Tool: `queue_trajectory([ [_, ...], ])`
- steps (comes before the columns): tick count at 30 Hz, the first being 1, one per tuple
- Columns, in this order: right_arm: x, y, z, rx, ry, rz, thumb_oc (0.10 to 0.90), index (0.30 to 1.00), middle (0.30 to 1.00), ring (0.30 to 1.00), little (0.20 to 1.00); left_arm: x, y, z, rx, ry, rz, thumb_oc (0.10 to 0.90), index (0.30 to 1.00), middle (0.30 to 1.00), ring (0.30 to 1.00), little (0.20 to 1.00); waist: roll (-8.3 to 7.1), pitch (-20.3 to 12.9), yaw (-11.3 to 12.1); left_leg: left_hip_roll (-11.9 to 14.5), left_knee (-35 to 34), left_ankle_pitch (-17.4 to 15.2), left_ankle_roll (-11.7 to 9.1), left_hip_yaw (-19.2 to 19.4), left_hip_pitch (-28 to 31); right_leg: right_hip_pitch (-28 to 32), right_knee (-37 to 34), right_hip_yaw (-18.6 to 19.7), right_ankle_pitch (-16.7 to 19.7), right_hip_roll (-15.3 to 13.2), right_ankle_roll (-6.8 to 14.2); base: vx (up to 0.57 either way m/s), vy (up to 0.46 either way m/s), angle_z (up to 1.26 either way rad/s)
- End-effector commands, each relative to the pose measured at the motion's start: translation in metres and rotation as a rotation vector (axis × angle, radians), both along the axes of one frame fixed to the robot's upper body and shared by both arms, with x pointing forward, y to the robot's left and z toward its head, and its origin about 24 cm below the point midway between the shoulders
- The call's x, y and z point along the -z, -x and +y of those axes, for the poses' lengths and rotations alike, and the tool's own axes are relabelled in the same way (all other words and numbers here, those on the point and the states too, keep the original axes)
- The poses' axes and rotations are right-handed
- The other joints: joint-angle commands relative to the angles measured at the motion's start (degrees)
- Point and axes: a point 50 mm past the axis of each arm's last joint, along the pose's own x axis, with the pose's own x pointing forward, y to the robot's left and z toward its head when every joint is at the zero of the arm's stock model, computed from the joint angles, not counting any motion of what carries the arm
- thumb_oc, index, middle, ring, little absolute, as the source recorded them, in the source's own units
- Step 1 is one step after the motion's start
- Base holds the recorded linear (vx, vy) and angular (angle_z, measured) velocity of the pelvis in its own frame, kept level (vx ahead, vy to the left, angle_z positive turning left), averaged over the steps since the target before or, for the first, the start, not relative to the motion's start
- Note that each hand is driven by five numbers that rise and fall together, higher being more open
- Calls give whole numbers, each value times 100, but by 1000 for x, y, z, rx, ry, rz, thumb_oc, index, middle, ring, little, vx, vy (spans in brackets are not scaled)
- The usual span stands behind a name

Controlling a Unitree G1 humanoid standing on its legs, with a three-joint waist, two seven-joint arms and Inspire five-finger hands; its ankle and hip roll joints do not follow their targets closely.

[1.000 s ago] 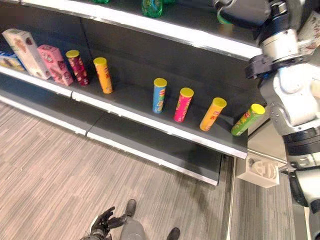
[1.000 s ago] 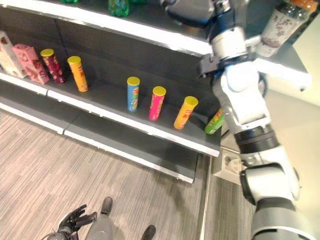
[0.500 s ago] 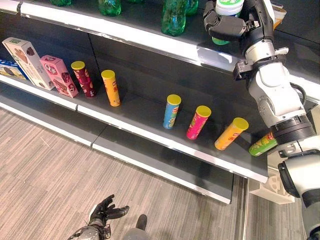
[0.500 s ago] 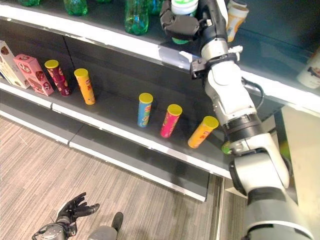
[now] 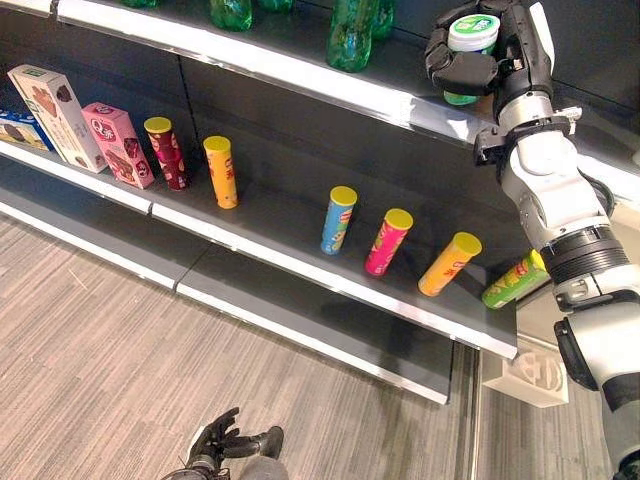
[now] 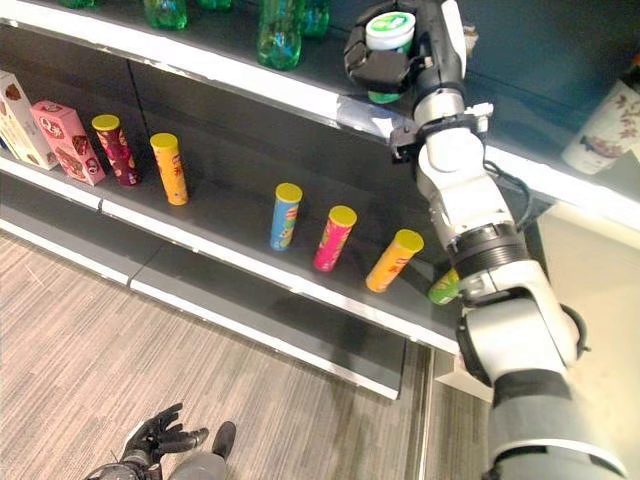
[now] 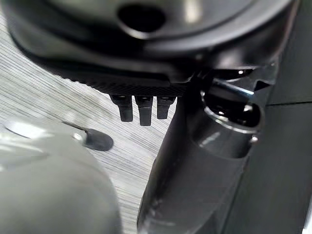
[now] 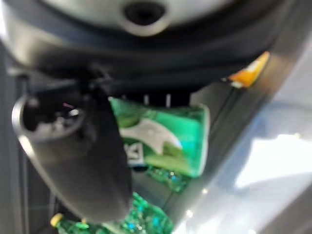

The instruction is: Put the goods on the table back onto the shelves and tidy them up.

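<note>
The shelves (image 5: 300,245) run across both eye views in dark tiers with pale front edges. On the middle tier stands a row of tubes: a maroon one (image 5: 164,152) and an orange one (image 5: 221,172) towards the three boxes (image 5: 90,125) at the far left, then a blue tube (image 5: 339,220), a pink tube (image 5: 388,241), an orange-yellow tube (image 5: 449,264) and a green tube (image 5: 515,280) at the end below the right arm. Green bottles (image 5: 352,35) stand on the upper tier, left of the right hand.

The right hand (image 5: 470,70) is raised at the front edge of the upper tier, its fingers (image 6: 372,66) curled round a green cup (image 6: 388,35) with a white lid. The right wrist view adds the cup's green side (image 8: 165,141) past the thumb, with bottles beyond it. The right eye view shows a pale bottle (image 6: 607,125) on the upper tier, well right of the hand.

The left hand (image 6: 155,440) hangs low over the floor (image 5: 100,350), its fingers spread and holding nothing.
</note>
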Motion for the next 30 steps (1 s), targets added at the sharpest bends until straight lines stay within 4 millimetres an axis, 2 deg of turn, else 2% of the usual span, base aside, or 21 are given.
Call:
queue_trajectory([
  [1,-68,16,2,44,-1,-235,400,300,300,300,300,-13,-24,-7,62,16,-113,800,900,900,900,900,149,-500,66,162,16,-628,-80,36,414,57,156,-71,205,-206,370,20,-19,3],
  [7,-57,2,-13,173,37,-144,400,300,300,300,300,-14,-27,-5,93,-4,-117,800,900,900,900,900,216,-521,91,140,16,-619,-107,-20,401,100,96,-140,209,-200,379,7,-8,1],
  [16,-52,-2,-15,211,56,-118,400,300,300,300,300,-14,-27,-5,104,-17,-111,800,900,900,900,900,300,-515,59,134,16,-613,-112,-49,387,91,88,-142,201,-191,374,1,-1,1],
  [26,-47,-1,2,168,57,-138,400,300,300,300,300,-12,-25,-2,92,-31,-98,800,900,900,900,900,394,-498,-76,137,16,-627,-115,-13,415,99,76,-80,172,-175,345,0,0,0],
  [28,-45,-1,8,149,65,-146,400,300,300,300,300,-12,-24,-2,89,-33,-92,800,900,900,900,900,422,-484,-121,143,16,-632,-114,11,426,97,77,-64,168,-176,341,-11,-1,-2],
  [29,-43,1,18,125,80,-161,400,300,300,300,300,-11,-22,-3,91,-34,-87,800,900,900,900,900,460,-478,-165,147,16,-639,-115,48,446,93,73,-43,158,-178,332,-15,-1,-6],
  [30,-42,1,18,126,80,-161,400,300,300,300,300,-11,-22,-3,91,-34,-87,800,900,900,900,900,459,-479,-164,147,16,-639,-115,50,447,94,73,-42,158,-177,332,-10,-3,-12],
])
